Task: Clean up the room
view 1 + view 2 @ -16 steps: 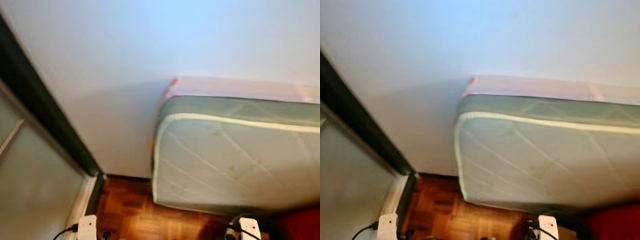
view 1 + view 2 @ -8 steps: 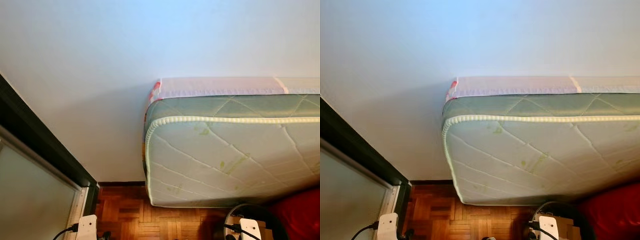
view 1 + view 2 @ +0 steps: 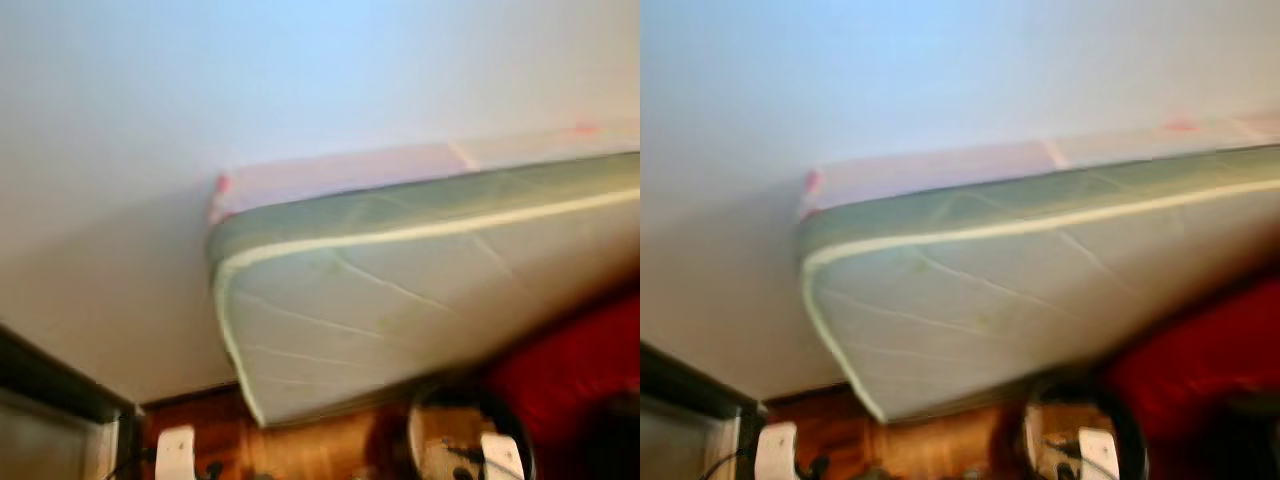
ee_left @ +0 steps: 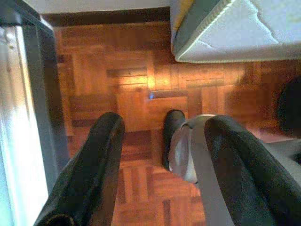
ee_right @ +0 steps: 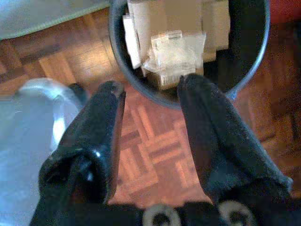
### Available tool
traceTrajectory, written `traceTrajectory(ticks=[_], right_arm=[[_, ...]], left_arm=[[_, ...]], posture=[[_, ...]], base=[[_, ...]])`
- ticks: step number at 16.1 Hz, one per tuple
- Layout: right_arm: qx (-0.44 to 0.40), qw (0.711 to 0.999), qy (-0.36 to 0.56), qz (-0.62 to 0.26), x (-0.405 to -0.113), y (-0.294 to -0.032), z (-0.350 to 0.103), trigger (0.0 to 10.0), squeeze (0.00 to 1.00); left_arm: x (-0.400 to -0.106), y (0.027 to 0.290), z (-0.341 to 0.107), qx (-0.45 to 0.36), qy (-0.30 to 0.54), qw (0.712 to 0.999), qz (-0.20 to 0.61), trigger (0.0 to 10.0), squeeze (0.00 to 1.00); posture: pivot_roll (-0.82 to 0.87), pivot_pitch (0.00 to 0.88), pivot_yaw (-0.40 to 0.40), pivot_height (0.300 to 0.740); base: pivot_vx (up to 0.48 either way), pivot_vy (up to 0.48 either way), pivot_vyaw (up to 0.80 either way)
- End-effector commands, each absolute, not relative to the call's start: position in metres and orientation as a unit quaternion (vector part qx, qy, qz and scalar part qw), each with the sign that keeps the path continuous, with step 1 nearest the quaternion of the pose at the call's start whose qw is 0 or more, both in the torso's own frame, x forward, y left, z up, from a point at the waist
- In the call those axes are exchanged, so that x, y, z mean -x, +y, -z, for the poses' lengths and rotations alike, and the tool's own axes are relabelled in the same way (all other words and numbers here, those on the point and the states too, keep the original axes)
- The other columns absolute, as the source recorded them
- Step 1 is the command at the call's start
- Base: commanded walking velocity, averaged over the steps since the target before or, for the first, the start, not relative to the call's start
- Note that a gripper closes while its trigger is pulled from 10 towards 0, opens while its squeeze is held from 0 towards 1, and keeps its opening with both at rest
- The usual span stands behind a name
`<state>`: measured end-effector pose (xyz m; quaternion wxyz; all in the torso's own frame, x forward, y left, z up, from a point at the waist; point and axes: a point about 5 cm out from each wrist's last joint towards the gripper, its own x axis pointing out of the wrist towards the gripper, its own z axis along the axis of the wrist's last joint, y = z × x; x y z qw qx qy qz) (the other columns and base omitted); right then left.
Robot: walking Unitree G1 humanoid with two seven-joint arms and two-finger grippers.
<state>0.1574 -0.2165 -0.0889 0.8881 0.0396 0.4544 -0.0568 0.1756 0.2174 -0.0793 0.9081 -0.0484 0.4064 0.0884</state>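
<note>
A black round bin (image 5: pixel 256 52) stands on the parquet floor, holding cardboard pieces and a clear plastic packet (image 5: pixel 174 52). In the eye views the bin (image 3: pixel 440 415) shows blurred at the bottom, in front of the mattress. My right gripper (image 5: pixel 153 87) hangs open just short of the bin's rim, nothing between its fingers. My left gripper (image 4: pixel 164 125) is open too, low over the bare parquet beside my own foot (image 4: pixel 181 146).
A pale green mattress (image 3: pixel 400 290) leans on its edge against the white wall, its lower corner (image 4: pixel 211 42) close to my left gripper. A red object (image 3: pixel 570 370) lies at the right. A dark door frame (image 4: pixel 42 94) with a glass panel stands at the left.
The camera has swung right and the picture is blurred: mattress and door frame slid left in view, more of the bin and red object came in. The things themselves have not moved.
</note>
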Motion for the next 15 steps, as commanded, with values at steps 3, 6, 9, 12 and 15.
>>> traceTrajectory(ticks=[3,6,9,12,15], right_arm=[[-0.11,0.906,0.407,0.04,-0.2335,-0.2043,0.0535,10.0,0.0],[-0.11,0.906,0.407,0.039,-0.2332,-0.2039,0.0537,10.0,0.0],[-0.111,0.905,0.408,0.041,-0.2328,-0.2035,0.0541,10.0,0.0],[-0.111,0.905,0.408,0.043,-0.2321,-0.2035,0.0546,10.0,0.0],[-0.11,0.905,0.409,0.043,-0.2312,-0.2032,0.0552,10.0,0.0]], left_arm=[[-0.1905,0.2154,0.0755,0.032,0.441,0.896,-0.046,10.0,0.0],[-0.1903,0.2157,0.0755,0.032,0.441,0.896,-0.047,10.0,0.0],[-0.1904,0.2159,0.0753,0.029,0.44,0.896,-0.043,10.0,0.0],[-0.1902,0.216,0.0753,0.02,0.441,0.896,-0.036,10.0,0.0],[-0.1892,0.2163,0.0758,0.021,0.443,0.896,-0.036,10.0,0.0]], posture=[[0.08,0.0,-0.066,0.74],[0.08,0.0,-0.063,0.74],[0.08,0.0,-0.065,0.74],[0.08,0.0,-0.064,0.74],[0.08,0.0,-0.062,0.74]], base=[[0.0,0.0,-0.76],[0.0,0.0,-0.76],[0.0,0.0,-0.76],[0.0,0.0,-0.76],[0.0,0.0,-0.76]])
